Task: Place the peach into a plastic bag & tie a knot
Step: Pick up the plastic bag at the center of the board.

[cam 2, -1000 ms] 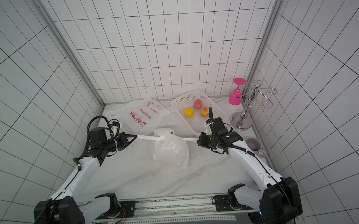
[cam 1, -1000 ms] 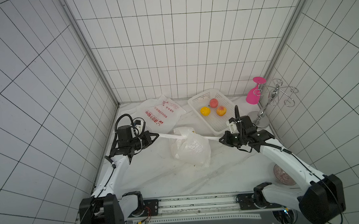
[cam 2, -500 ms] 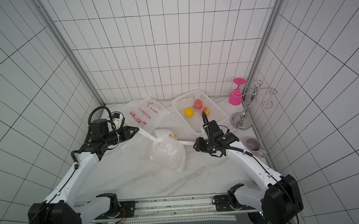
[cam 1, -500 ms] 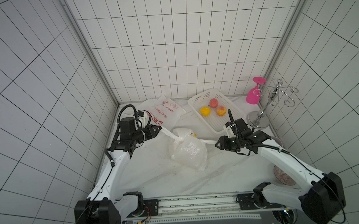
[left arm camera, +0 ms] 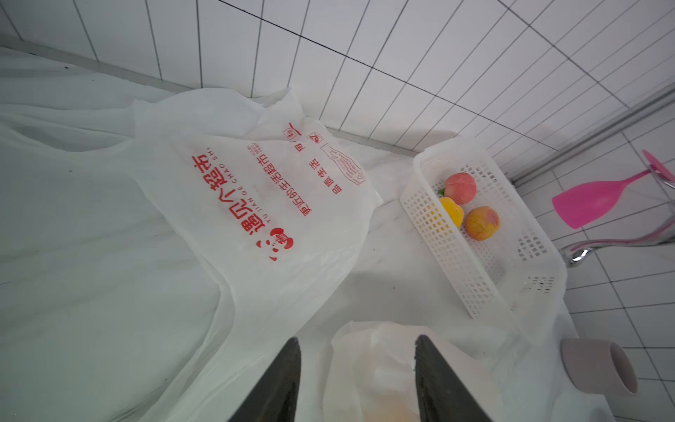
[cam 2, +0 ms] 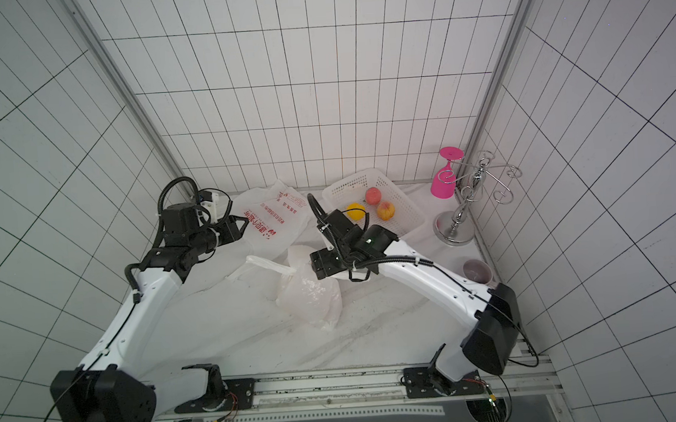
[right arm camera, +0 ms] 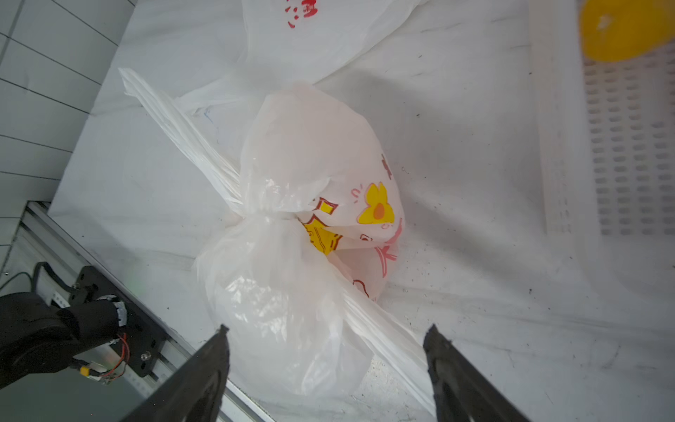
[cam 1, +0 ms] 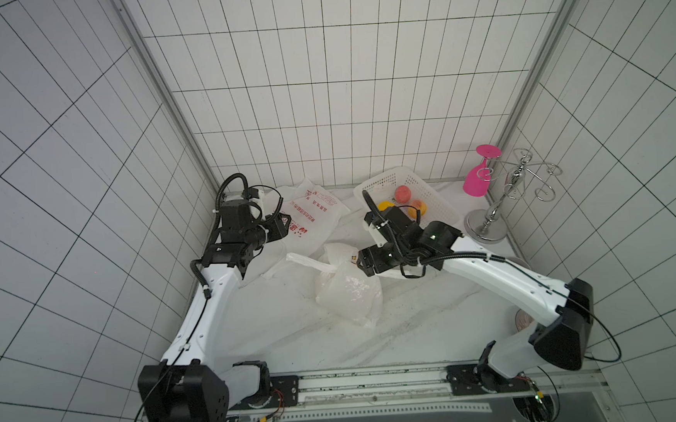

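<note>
The white plastic bag (cam 1: pixel 347 291) lies on the table's middle in both top views, its neck pinched into a knot (right arm camera: pixel 268 215). Two twisted handle ends stick out loose, one (cam 1: pixel 309 262) toward the left arm, one (right arm camera: pixel 380 336) toward the right. The peach is hidden inside; only a faint orange tint shows through the plastic (left arm camera: pixel 387 413). My left gripper (cam 1: pixel 285 226) hangs open over the printed bag, with nothing between its fingers (left arm camera: pixel 288 365). My right gripper (cam 1: pixel 361 263) is open just right of the knotted bag, its jaws wide apart above it (right arm camera: pixel 327 327).
A flat white bag with red print (cam 1: pixel 312 213) lies at the back left. The white basket (cam 1: pixel 375 181) at the back holds two peaches (cam 1: pixel 402 194) and a yellow fruit (cam 1: pixel 385 206). A pink glass (cam 1: pixel 477 179) hangs on the metal rack (cam 1: pixel 490 227). A grey cup (cam 2: pixel 476 270) stands at the right.
Both grippers opened and let go of the bag's handle ends. The left arm drew back and up over the printed bag, the right moved in toward the bag, which settled on the table.
</note>
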`<control>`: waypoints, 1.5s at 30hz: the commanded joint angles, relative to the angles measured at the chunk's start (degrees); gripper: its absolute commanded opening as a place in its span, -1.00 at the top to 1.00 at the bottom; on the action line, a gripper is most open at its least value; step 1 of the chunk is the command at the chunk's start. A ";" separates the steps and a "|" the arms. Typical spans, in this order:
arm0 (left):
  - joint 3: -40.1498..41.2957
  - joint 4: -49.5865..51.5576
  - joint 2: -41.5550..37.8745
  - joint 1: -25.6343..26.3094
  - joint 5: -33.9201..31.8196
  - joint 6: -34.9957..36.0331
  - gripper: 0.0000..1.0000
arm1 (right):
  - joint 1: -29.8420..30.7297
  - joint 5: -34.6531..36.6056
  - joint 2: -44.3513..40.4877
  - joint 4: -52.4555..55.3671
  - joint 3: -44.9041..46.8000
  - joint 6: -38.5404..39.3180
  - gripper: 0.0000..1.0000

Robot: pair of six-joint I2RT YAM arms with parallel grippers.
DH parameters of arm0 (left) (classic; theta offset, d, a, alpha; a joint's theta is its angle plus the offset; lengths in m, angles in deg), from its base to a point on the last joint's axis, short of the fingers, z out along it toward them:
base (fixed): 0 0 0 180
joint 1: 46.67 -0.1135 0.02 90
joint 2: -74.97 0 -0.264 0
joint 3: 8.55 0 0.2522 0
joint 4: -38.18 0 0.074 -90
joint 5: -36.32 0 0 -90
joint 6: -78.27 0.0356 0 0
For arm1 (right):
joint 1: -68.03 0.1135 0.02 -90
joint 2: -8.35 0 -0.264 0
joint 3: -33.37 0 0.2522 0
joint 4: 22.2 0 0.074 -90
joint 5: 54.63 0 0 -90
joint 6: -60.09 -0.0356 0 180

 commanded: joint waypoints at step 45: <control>-35.04 11.22 14.82 4.89 -18.78 6.63 1.00 | -3.17 -11.24 11.06 -53.69 8.15 -15.35 1.00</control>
